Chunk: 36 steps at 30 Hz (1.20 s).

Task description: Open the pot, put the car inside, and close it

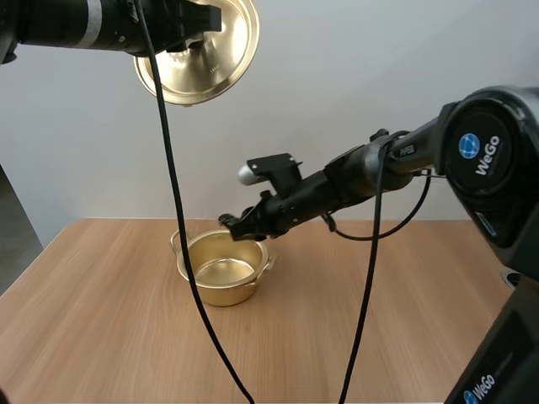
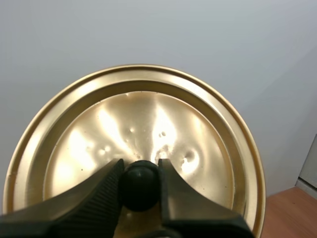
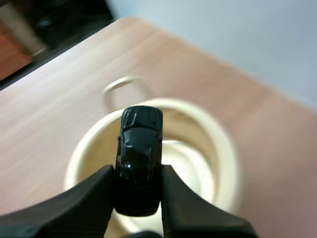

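The left gripper is closed on the black knob of the golden lid, one finger pressing on each side of it. These fingers hide a part of the lid. In the high view the lid hangs in the air, well above the table and tilted, with its knob side turned to the arm. Its upper rim and most of the left arm are cut off by the border. The right gripper is closed on the black toy car, which it holds by the two sides. The nose of the car points away from the gripper, and its rear end is between the fingers. The car is in the air over the open golden pot, which stands on the table. In the high view the right fingertips hover over the far rim of the pot and cover a part of it. There they are too small and dark to tell what is between them.
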Each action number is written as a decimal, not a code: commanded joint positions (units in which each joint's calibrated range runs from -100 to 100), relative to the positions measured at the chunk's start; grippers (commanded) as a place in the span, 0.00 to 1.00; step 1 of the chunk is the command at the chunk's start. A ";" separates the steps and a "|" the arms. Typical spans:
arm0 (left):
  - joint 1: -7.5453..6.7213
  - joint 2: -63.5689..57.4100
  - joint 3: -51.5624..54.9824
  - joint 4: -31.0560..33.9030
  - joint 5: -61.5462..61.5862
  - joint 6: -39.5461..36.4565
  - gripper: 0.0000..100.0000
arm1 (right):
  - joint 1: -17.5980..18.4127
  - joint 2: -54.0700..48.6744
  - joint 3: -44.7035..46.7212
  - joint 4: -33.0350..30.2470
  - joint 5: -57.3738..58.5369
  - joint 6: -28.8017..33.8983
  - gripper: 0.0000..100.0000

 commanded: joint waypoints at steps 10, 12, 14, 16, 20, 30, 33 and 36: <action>-0.02 0.69 0.00 -0.06 1.48 0.46 0.00 | 2.86 1.36 0.07 -7.34 -12.77 -0.45 0.83; -0.02 1.31 0.00 0.21 2.70 0.46 0.00 | 2.86 0.30 0.07 -7.60 -12.41 -0.25 0.57; -0.02 1.97 0.39 0.68 2.87 0.46 0.00 | 2.48 -1.32 0.07 -7.48 -12.40 0.38 0.01; -0.02 2.58 1.59 1.85 3.43 0.46 0.00 | 1.70 -3.85 0.07 -7.63 -15.20 1.61 0.00; -0.02 4.30 5.30 4.55 9.83 2.56 0.00 | -1.20 -8.36 0.77 -20.89 -32.08 11.15 0.00; -2.99 17.57 15.73 22.45 14.66 2.56 0.00 | -14.01 -12.07 3.00 -26.00 -29.54 19.81 0.00; -5.53 21.24 19.16 24.12 5.16 2.44 0.00 | -15.54 -14.07 3.00 -22.98 -25.04 17.96 0.00; -7.76 23.86 20.93 24.95 -2.23 2.33 0.00 | -16.02 -16.17 3.00 -22.00 -22.74 17.64 0.00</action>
